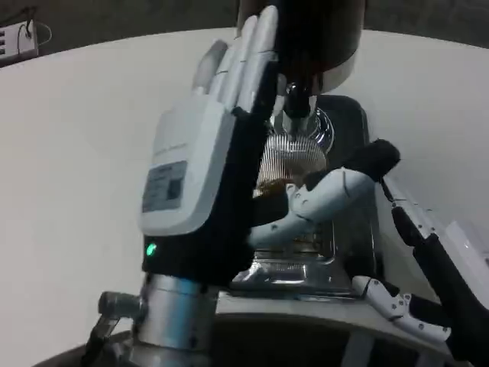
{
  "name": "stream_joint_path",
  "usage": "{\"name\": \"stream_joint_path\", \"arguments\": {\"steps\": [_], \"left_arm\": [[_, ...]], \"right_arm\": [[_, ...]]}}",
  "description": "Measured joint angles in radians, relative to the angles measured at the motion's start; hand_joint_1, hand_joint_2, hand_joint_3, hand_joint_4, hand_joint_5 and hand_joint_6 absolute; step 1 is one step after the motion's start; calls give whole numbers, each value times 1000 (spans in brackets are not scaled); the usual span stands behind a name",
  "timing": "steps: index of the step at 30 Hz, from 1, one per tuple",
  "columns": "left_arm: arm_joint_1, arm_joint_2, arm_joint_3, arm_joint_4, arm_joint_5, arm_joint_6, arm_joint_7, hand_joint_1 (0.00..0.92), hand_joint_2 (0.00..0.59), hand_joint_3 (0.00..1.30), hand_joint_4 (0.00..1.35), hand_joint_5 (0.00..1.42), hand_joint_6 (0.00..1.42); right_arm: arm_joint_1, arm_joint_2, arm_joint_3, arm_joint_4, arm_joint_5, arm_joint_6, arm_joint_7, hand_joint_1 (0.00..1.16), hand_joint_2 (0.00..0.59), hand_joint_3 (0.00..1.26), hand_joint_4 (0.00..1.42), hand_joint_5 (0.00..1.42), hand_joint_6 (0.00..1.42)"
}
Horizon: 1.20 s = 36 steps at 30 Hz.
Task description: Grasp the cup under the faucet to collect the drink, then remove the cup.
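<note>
Head view: ribbed clear glass cup (293, 157) upright, mouth up under dark faucet (296, 98); left robot hand (202, 164) is open, not gripping it; right robot hand (416, 306) also open.

— Colours on the left hand (200, 164)?
— White back with a grey label, black along the palm side, pale white fingers, one small green light low on the black base. Silver at the wrist.
— And the cup (293, 164)?
— Clear, finely ribbed with vertical lines, amber-brown tint low down.
— Faucet (298, 103) above?
— Glossy black, under a dark brown dispenser (321, 38) body.
— Tray (348, 229)?
— Black, glossy, metallic grille in front.
— Table (76, 138)?
— Plain white.
— Right hand (428, 298)?
— White and black.
</note>
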Motion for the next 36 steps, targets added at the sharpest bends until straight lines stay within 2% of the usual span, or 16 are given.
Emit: {"name": "stream_joint_path", "arguments": {"steps": [8, 14, 21, 30, 36], "left_arm": [[154, 29, 53, -39, 0, -30, 30, 0, 120, 0, 0, 61, 0], [281, 61, 89, -44, 0, -55, 53, 0, 114, 0, 0, 67, 0], [411, 104, 157, -37, -28, -100, 93, 0, 112, 0, 0, 72, 0], [490, 147, 188, 22, -30, -142, 127, 0, 112, 0, 0, 95, 0], [534, 164, 186, 53, -26, -149, 134, 0, 111, 0, 0, 98, 0]], "right_arm": [[-22, 0, 11, 30, 19, 0, 0, 302, 336, 0, 3, 84, 206], [-50, 0, 20, 41, 41, 6, 2, 394, 311, 0, 1, 73, 197], [-95, 6, 36, 73, 79, 31, 14, 482, 277, 0, 0, 73, 196], [-138, 12, 55, 114, 115, 39, 18, 517, 261, 0, 0, 73, 211], [-186, 19, 74, 156, 121, 38, 18, 562, 249, 0, 1, 73, 223]]}}
